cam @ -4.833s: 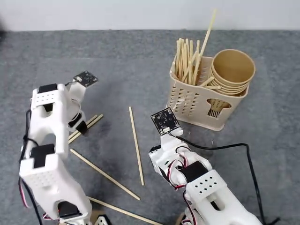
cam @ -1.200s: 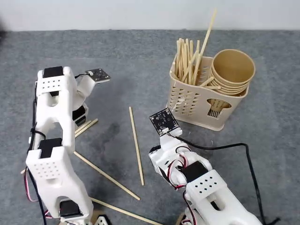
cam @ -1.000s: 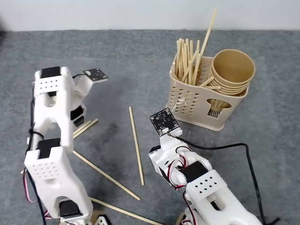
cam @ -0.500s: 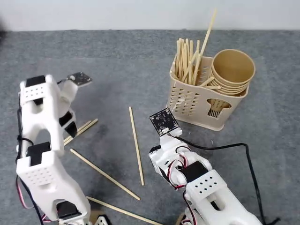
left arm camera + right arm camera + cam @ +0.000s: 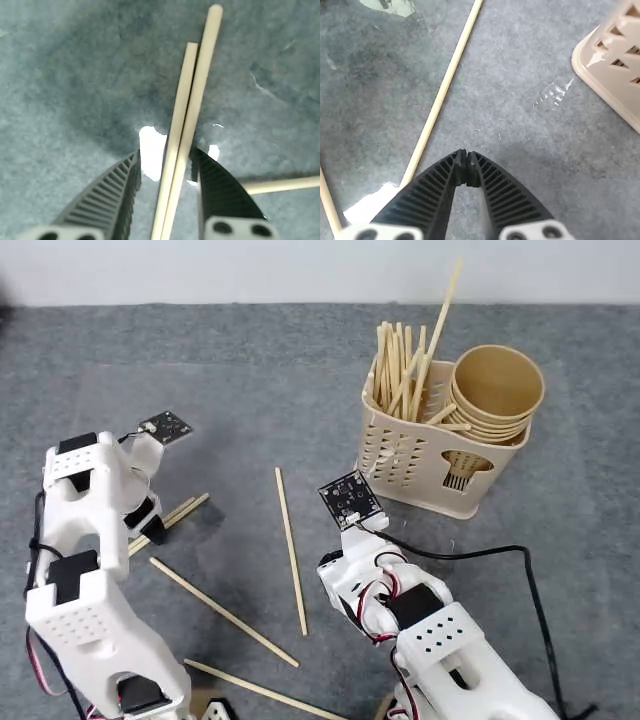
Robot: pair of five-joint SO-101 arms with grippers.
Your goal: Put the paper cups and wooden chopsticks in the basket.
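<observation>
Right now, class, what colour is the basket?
Beige basket, clearest in the high view.

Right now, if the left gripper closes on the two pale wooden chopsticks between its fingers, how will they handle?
The two thin pale wooden chopsticks look straight, so probably stiff and light. Lying loose side by side, they may roll apart or one may slip as the open left gripper closes.

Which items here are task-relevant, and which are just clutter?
Job:
basket
paper cups stacked inside
bundled chopsticks inside
loose chopstick pair
middle chopstick
two diagonal chopsticks

Lying about:
black cable
grey mat
</observation>
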